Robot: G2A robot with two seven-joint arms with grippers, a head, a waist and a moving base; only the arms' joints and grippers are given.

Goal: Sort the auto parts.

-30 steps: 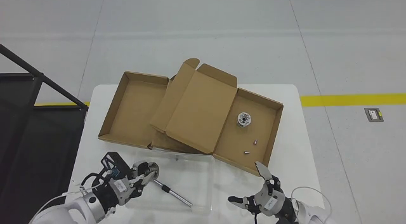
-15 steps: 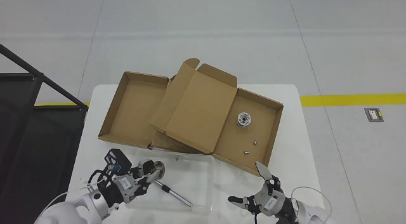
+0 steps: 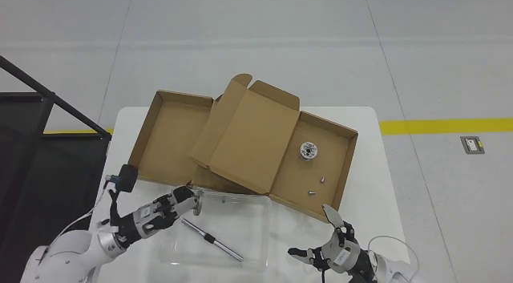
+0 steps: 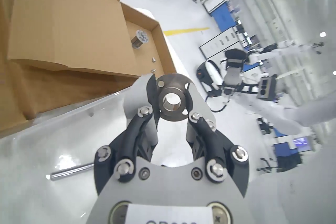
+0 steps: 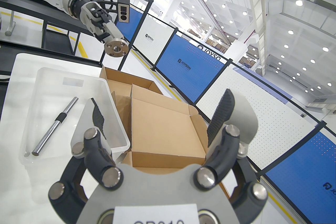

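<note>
My left gripper (image 3: pixel 192 198) is shut on a round metal flange (image 4: pixel 172 100) with a centre bore, held above the far left corner of the clear plastic tray (image 3: pixel 232 196). The right wrist view shows that flange (image 5: pixel 116 47) raised well off the table. A steel rod (image 3: pixel 212 240) lies inside the tray. My right gripper (image 3: pixel 311 232) stands open with nothing between its fingers, at the table's front right, just past the tray's right end.
An open cardboard box (image 3: pixel 248 135) with loose flaps covers the back of the white table (image 3: pixel 365 203). Its right compartment holds a round silver part (image 3: pixel 308 151) and two small screws (image 3: pixel 322 178). A black rack (image 3: pixel 32 163) stands left of the table.
The left arm has turned its gripper and lifted the flange higher. The rod and the right arm have not moved.
</note>
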